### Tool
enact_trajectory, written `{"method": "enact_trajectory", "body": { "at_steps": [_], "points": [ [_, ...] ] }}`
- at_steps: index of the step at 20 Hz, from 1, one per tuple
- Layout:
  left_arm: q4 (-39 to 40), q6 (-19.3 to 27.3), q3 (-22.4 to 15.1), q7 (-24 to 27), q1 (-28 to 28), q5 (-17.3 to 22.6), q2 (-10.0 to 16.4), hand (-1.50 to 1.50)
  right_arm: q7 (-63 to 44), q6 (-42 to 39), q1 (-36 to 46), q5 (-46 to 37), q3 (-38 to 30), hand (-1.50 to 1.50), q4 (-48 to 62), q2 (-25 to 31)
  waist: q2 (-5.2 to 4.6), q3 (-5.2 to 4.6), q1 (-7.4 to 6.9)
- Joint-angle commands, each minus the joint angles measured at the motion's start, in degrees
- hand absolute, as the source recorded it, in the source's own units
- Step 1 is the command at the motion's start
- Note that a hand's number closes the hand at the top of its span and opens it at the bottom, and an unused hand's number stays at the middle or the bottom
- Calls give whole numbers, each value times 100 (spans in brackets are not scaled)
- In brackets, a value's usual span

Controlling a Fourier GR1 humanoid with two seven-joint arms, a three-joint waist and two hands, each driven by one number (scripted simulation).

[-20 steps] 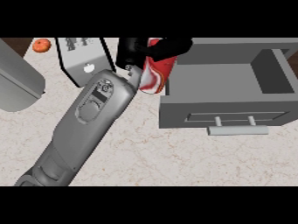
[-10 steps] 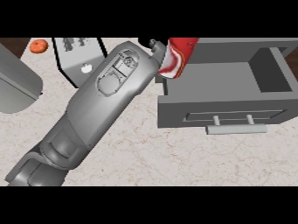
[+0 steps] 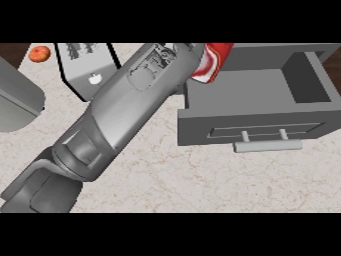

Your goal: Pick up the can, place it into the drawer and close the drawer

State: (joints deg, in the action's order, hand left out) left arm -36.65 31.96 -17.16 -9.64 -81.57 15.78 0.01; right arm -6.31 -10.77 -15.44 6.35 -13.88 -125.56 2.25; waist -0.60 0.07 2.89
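Observation:
The red and white can (image 3: 211,61) hangs tilted at the view's top, over the back left corner of the open grey drawer (image 3: 317,107). My left hand (image 3: 189,50) is shut on it from the left, mostly hidden behind its own grey wrist and forearm, which cross the counter from the lower left. The drawer's inside shows bare, and its front panel with a bar handle (image 3: 267,146) faces me. A grey object stands at the left edge.
A small orange fruit (image 3: 39,54) lies at the back left. Beside it stands a white box with a dark edge and an apple mark (image 3: 92,67), partly behind my left forearm. Pale marble counter (image 3: 225,185) stretches in front of the drawer.
My left arm has stretched further right and back, carrying the can from left of the drawer to over its back left corner. The drawer has stayed open and still.

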Motion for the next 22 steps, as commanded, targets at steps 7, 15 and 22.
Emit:
{"method": "enact_trajectory", "body": {
  "at_steps": [7, 15, 22],
  "points": [
    [824, 318, -677, 339, -295, 786, -1, 150, -67, 100, 736, -13, -56, -150, 449, 149, -33, 6, 114],
    [1242, 378, -1034, 598, -503, 1101, -1, 150, -120, 182, 775, -187, 22, -150, 491, 105, -71, 10, 235],
    [1535, 378, -1415, 970, -292, 1178, -1, 150, -37, 146, 843, -250, 148, -150, 579, 67, -95, 10, 271]
  ]
}}
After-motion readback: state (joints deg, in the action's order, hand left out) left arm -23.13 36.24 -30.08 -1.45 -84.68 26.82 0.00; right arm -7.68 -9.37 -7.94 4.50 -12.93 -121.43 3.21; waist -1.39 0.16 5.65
